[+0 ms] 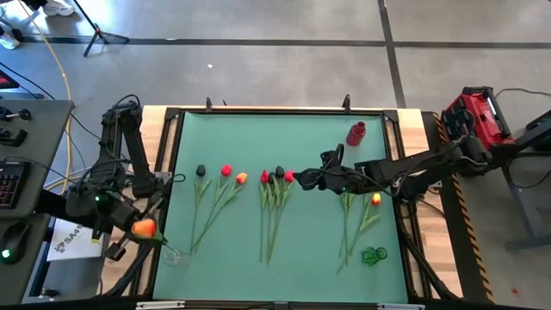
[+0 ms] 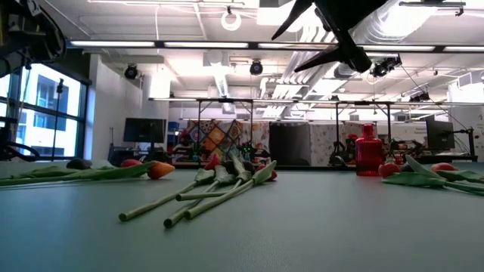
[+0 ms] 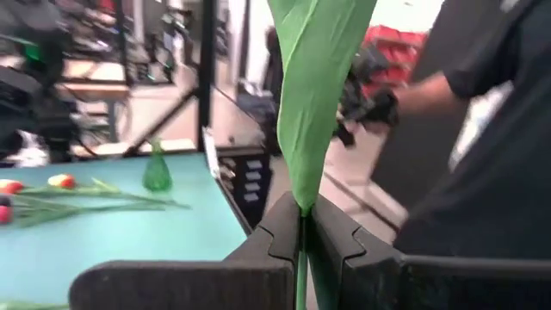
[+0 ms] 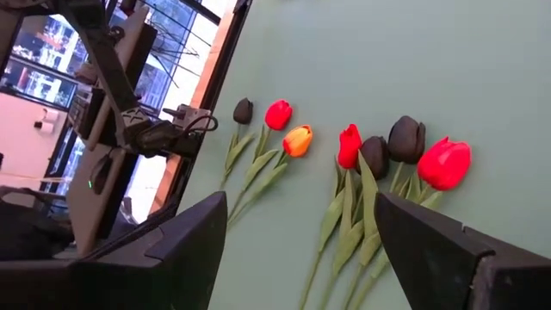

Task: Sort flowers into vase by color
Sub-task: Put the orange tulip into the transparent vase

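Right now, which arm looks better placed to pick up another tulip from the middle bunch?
Right. The right gripper hangs open beside the middle bunch, while the left gripper is shut on an orange tulip off the mat's edge.

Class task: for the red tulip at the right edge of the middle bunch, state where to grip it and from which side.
Grip the red tulip on its thin stem below the bud, coming straight down: it lies flat on the table, and the open right end effector hovers just beside it.
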Robot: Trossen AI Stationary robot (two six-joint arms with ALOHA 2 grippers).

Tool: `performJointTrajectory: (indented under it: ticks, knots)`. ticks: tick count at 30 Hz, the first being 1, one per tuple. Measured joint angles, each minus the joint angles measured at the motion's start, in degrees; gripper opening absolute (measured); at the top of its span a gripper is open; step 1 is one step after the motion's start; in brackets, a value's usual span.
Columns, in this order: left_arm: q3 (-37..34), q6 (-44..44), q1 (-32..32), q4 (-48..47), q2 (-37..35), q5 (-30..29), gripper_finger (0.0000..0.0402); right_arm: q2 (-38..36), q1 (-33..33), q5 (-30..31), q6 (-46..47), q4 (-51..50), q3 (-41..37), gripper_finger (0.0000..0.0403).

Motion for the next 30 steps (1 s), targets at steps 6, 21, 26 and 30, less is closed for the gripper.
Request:
performJointTrajectory:
  ticks: [6, 21, 26, 30]
  knots:
    - [0.00, -5.85, -1.21, -0.05, 1.88, -3.48, 0.0000, 0.00, -1.31, -3.61, -2.79, 0.15, 0.00, 0.0281]
    - [0.00, -11.61, -11.17, -2.23, 8.92, -21.39, 0.0000, 0.00, -0.82, -5.72, -3.74, 0.20, 0.00, 0.0281]
    - [0.00, -13.12, -13.62, -2.21, 9.84, -24.40, 0.0000, 0.00, -0.82, -6.25, -3.72, 0.22, 0.00, 0.0281]
    - [0.00, -15.20, -14.93, -2.16, 10.52, -25.31, 0.0000, 0.00, -0.82, -6.23, -3.72, 0.22, 0.00, 0.0281]
